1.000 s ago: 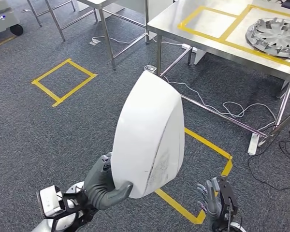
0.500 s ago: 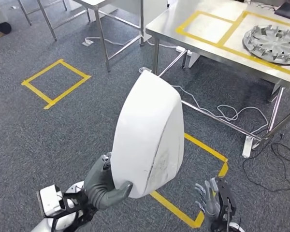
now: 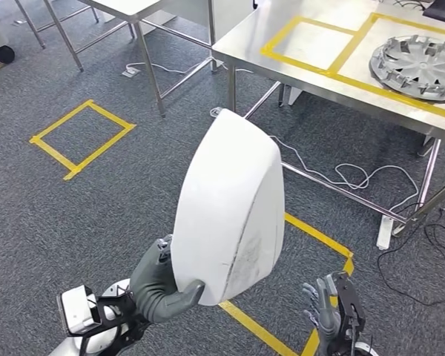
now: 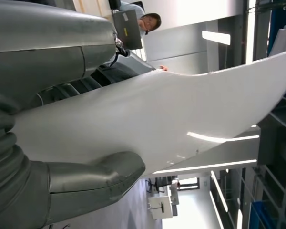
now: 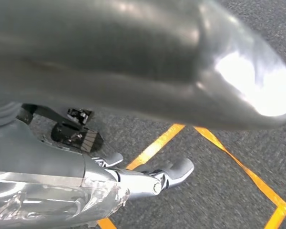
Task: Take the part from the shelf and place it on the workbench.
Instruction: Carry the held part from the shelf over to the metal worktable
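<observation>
Left robot hand (image 3: pixel 163 285) grips white part (image 3: pixel 228 208) from beneath.

Large white curved shell part (image 3: pixel 228 208), smooth, domed, faintly scuffed low on its front face; held upright off the floor at its lower edge by left hand (image 3: pixel 162 285), short of the workbench (image 3: pixel 321 67).

Smooth white plastic part (image 3: pixel 228 204), scuffed; brushed-metal workbench (image 3: pixel 321 70); rough grey carpet (image 3: pixel 69 215).
</observation>
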